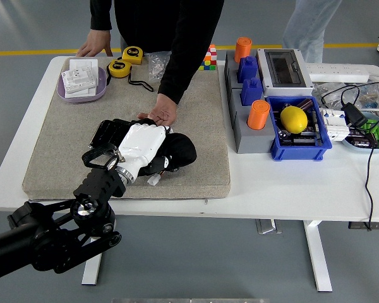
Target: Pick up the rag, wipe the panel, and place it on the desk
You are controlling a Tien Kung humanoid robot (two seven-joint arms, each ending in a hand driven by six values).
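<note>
My left hand (159,156), white-backed, lies on the beige mat (69,126) with its fingers curled over a black rag (182,151). The rag bunches out to the hand's right. Under the hand and rag lies the black panel (105,132); only its left end shows. A person at the far side presses one hand (161,115) on the panel's far edge. Their other hand (95,47) rests on the table's back edge. My right hand is out of view.
A purple tray (82,93) with cards and two yellow tape measures (126,62) stand at the back left. To the mat's right are a grey block with orange cylinders (259,113), a blue bin (300,146) holding a lemon (294,118), and cables (366,126).
</note>
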